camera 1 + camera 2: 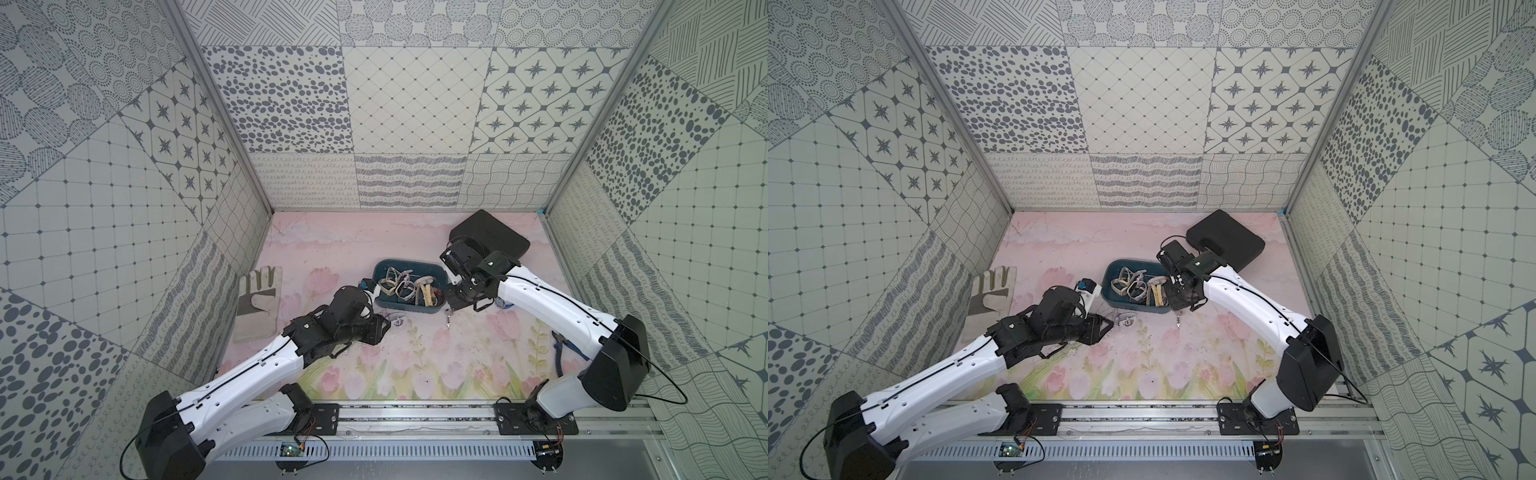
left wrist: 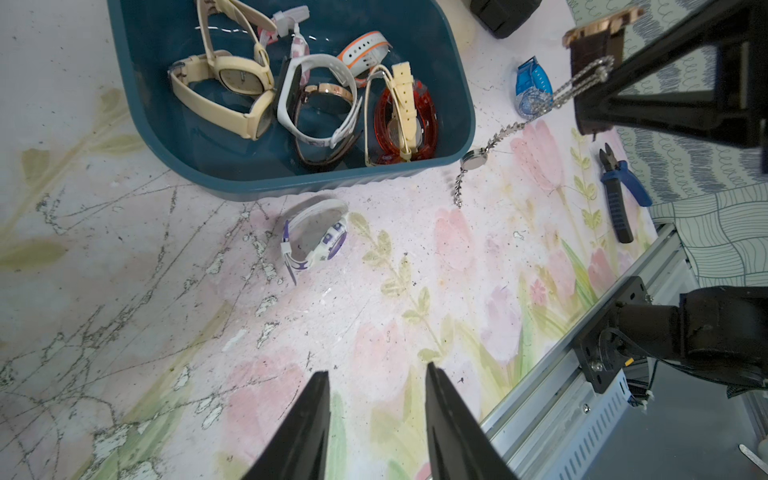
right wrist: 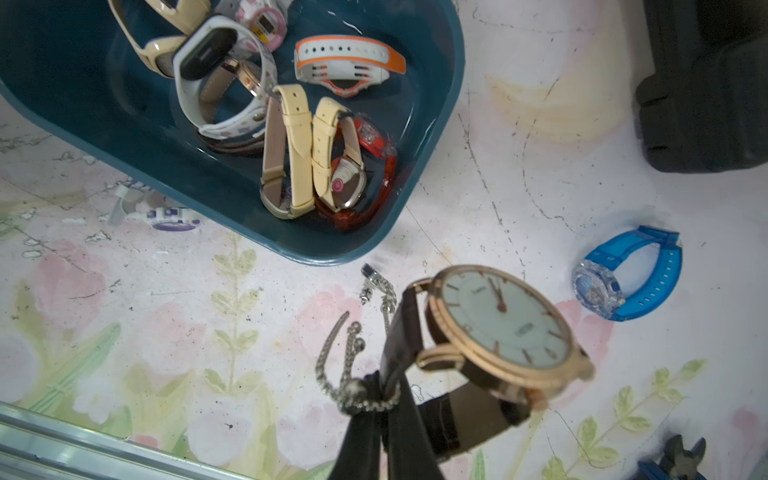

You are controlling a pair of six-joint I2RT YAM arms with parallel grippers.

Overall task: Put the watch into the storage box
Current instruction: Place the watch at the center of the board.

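Right gripper clamped on brown strap of rose-gold watch and chain of silver watch, beside teal storage box, left gripper jaws apart, empty, near white-and-purple watch.

Flowered pink tabletop in both top views: teal storage box at centre, purple-white watch just beside it — grey glove left, black case upper right.

Work glove & black case lie well apart on floral mat; blue-handled tool, prob. cutters, near mat's edge.
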